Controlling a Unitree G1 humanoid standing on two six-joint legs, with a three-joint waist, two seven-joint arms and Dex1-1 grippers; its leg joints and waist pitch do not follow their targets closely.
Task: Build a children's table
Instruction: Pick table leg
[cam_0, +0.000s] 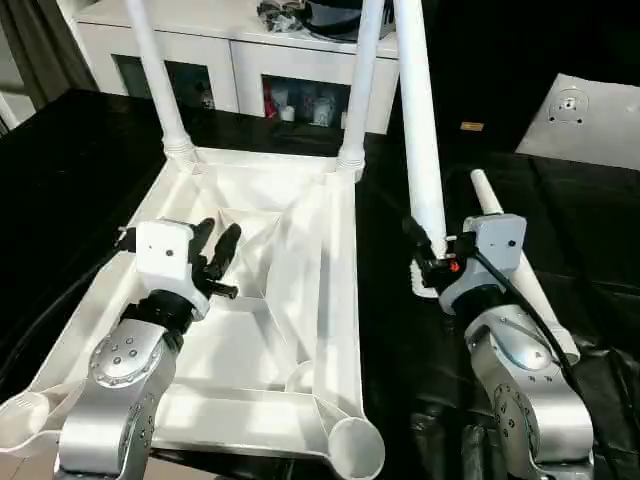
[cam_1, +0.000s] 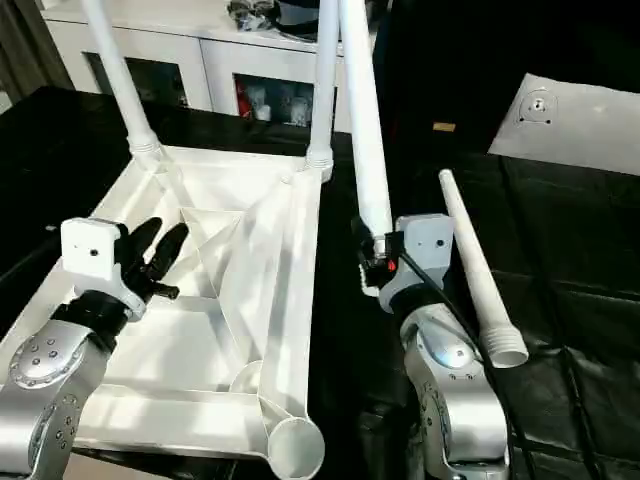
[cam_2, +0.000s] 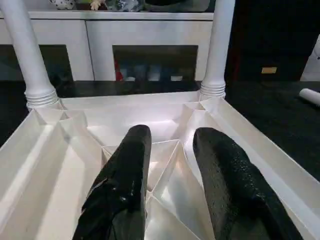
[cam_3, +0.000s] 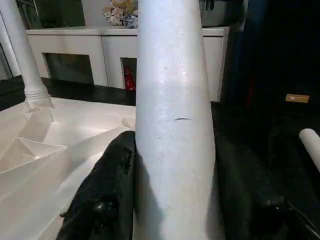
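Left eye view showed the children's table top (cam_0: 300, 300) lying upside down on the black table (cam_0: 60, 170), ribbed underside up. Two legs stood seated in the far corner sockets — far left leg (cam_0: 155, 70), far right leg (cam_0: 365, 75). The near right socket (cam_0: 355, 445) and near left socket (cam_0: 25, 415) were empty. A fourth leg (cam_0: 520, 270) lay loose on the black surface, just beside the right arm.

Right claw (cam_0: 428, 262) was clamped on the third leg (cam_0: 420, 130) near its lower end, the leg nearly upright, its base just outside the top's right edge. Right wrist view: both black fingers (cam_3: 107, 190) pressed against the leg's sides — a firm grasp at roughly half spread.

Left claw (cam_0: 215, 255) hovered over the ribbed middle of the top, fingers (cam_2: 127, 180) parted and holding nothing; whether they touched the ribs, I could not tell.

Step in hand, by my reading: carry the held leg to the near right socket and seat it. To do it well — keep the leg vertical, bring its ribbed end square over the socket mouth before lowering, then press straight down. The free left claw could steady the top's rim so it does not slide. Main risk seemed a tilted entry jamming on the socket lip.
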